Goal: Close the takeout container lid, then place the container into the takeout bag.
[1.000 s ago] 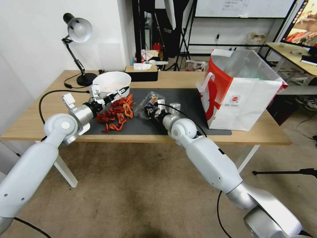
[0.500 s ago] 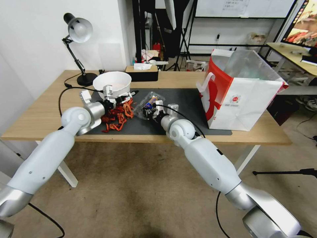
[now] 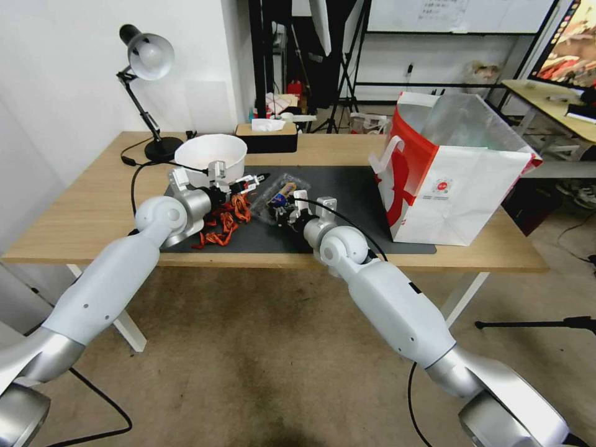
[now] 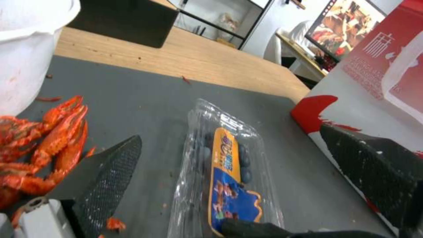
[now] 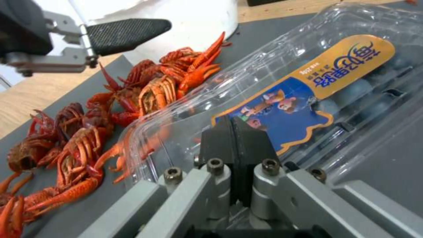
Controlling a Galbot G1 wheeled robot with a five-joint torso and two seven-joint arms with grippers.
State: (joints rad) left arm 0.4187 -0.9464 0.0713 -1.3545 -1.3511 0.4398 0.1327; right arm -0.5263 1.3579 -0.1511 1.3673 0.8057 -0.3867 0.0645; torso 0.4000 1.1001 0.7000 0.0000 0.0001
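Right hand (image 5: 232,132) pinched against lid (image 5: 308,76), blueberries (image 5: 357,89) half-hidden under label (image 5: 299,99)

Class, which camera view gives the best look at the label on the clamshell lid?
The right wrist view: the label is large, its orange and blue parts plain, beside the right gripper, shut on the lid. The left wrist view shows it foreshortened; the head view shows a small patch.

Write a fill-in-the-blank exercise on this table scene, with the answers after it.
1. The right gripper is shut on the takeout container's ____.
2. The left gripper, fingers ____, is over the crayfish.
3. The takeout bag stands ____ on the mat.

Answers: lid; open; upright
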